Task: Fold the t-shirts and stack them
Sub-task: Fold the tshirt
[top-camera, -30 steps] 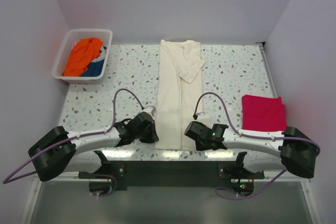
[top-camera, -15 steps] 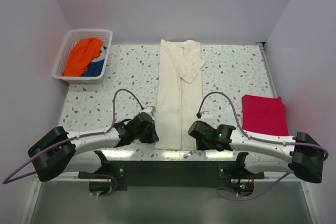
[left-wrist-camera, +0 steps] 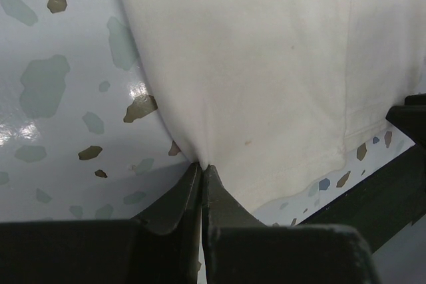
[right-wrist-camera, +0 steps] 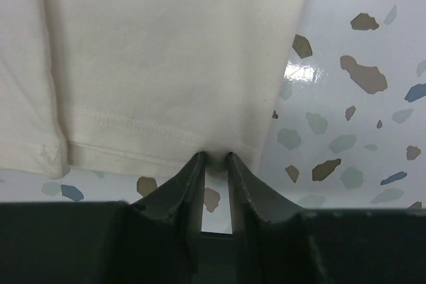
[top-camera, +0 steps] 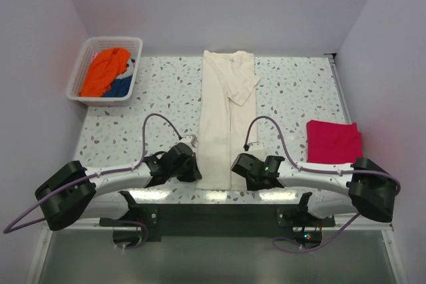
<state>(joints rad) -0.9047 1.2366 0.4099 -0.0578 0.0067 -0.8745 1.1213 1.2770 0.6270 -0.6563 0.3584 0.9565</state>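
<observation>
The left gripper (left-wrist-camera: 202, 164) is pinching, jaws fully together, the near left hem corner of a long cream-white cloth t-shirt (top-camera: 226, 118). The right gripper (right-wrist-camera: 214, 157) is standing with its jaws a little apart astride the near right hem corner, with cloth at its tips but not visibly clamped. The shirt is lying folded into a narrow strip, running straight away from both grippers across the glossy speckled terrazzo-pattern table (top-camera: 133, 118), with a sleeve turned over at its far end.

The step in hand appears to be the crosswise fold, bringing hem toward collar. To do it well, the right gripper should be closing on every layer of the hem before either arm is lifting. Both should then be rising and travelling level, holding the hem taut between them so the strip is not twisting.

Out beyond the right gripper's outer side, a crimson-red cloth t-shirt (top-camera: 334, 142), folded into a flat square, is lying well apart from the cream one, probably as the base of the stack. Far beyond the left gripper's outer side, a white slatted plastic basket (top-camera: 98, 98) is holding a crumpled orange t-shirt (top-camera: 105, 70) over a blue t-shirt (top-camera: 122, 86). Nothing is lying along the strip. The likelier trouble is layers slipping from a shallow corner pinch, or the loose sleeve bunching under the fold.
</observation>
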